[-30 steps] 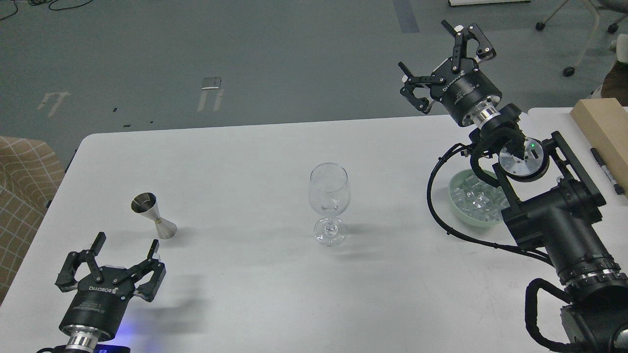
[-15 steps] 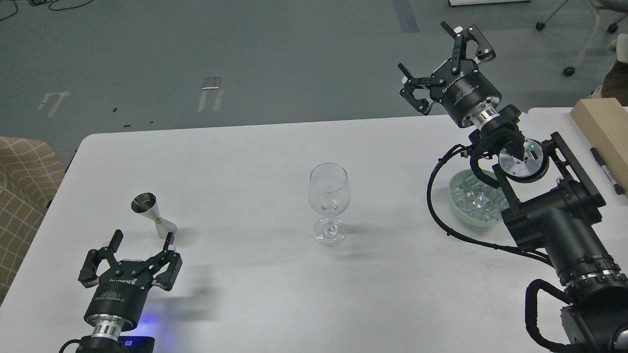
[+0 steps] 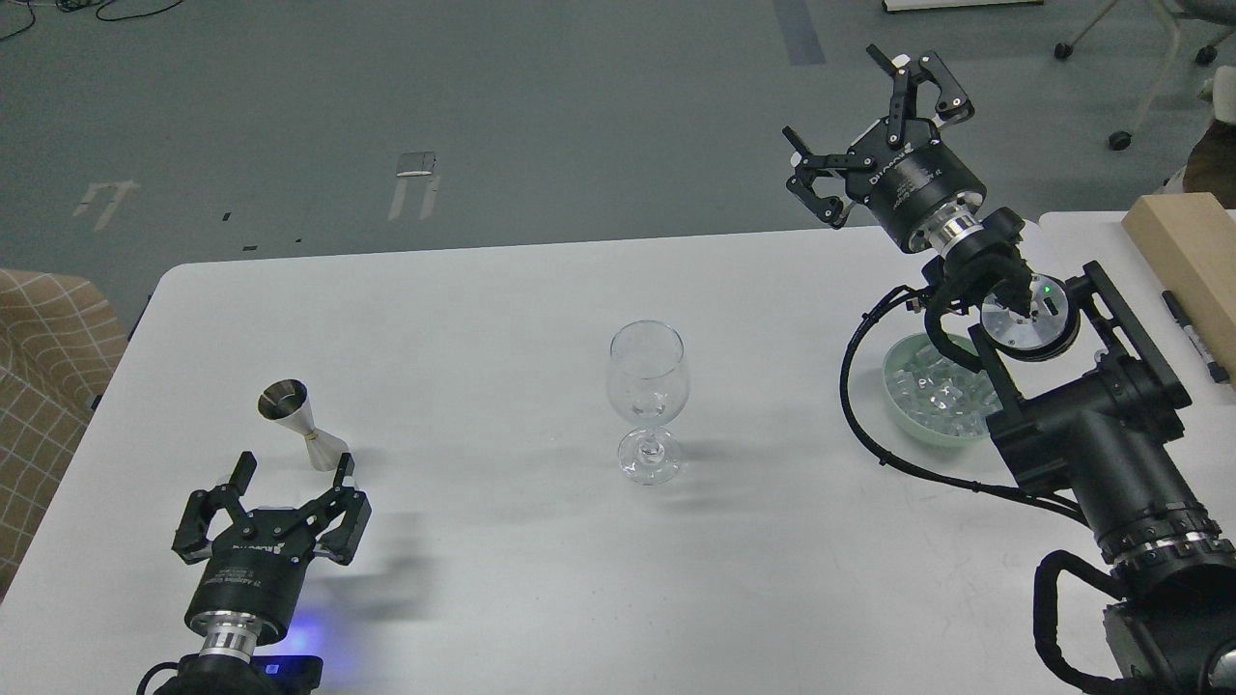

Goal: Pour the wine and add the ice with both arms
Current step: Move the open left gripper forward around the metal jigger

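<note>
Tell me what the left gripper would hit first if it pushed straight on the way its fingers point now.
Most likely the steel jigger. The left gripper is open, fingers aimed up the table, and the jigger's base sits just beyond, closer to the right-hand fingertip. Depth is hard to judge from this single view.

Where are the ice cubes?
In the head view, the ice sits in a pale green bowl on the table's right side, right of the wine glass, partly hidden behind the right arm.

We see our small clear glassy ice cubes (image 3: pixel 932 391) heaped together, partly hidden behind our bulky black jointed right arm (image 3: pixel 1091 434), lying well below its spread jaws and far from our left arm's (image 3: pixel 241 598) jaws.
</note>
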### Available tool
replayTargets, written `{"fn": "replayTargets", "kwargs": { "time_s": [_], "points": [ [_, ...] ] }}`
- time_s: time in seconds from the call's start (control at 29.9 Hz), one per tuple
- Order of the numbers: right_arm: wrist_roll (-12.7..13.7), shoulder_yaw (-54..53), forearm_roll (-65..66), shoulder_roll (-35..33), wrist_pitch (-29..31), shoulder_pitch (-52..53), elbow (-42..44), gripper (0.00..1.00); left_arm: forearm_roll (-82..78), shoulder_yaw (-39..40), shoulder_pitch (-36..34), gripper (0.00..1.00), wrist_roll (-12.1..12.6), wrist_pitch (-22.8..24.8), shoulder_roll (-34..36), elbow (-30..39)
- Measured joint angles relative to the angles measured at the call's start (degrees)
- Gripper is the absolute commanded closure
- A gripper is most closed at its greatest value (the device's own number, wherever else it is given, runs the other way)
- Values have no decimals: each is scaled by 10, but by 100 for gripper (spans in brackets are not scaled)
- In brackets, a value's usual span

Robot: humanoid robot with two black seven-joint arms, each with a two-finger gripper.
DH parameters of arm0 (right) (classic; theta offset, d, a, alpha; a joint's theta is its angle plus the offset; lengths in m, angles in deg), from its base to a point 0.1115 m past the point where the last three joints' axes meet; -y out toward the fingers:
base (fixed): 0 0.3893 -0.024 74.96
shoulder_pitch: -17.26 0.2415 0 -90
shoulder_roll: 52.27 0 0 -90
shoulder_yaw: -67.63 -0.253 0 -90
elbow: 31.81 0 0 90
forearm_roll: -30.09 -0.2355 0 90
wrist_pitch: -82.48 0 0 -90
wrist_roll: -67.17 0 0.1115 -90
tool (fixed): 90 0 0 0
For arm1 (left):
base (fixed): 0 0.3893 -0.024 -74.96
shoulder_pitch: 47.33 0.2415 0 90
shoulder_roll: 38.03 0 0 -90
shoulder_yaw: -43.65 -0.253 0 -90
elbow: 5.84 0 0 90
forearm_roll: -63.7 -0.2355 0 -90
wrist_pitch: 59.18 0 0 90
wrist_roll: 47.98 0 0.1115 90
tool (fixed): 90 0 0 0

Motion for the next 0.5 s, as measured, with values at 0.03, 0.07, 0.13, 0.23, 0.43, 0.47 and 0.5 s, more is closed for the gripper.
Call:
{"fn": "replayTargets", "kwargs": {
  "time_s": [0.03,0.07,0.13,0.23,0.43,0.47,0.5],
  "points": [
    [0,0,0,0,0,0,0,0,0,0,-3,2,-1,0,0,-2],
    [0,0,0,0,0,0,0,0,-1,0,-6,2,-1,-1,0,-3],
    [0,0,0,0,0,1,0,0,-1,0,-10,2,-1,-1,0,-8],
    [0,0,0,0,0,1,0,0,-1,0,-17,2,-1,-2,1,-13],
    [0,0,0,0,-1,1,-1,0,-1,2,-27,2,-4,-2,0,-25],
    [0,0,0,0,-1,1,-1,0,-1,2,-27,2,-4,-2,0,-25],
    [0,-1,0,0,-1,1,-1,0,-1,2,-27,2,-5,-2,0,-26]
  ]
}}
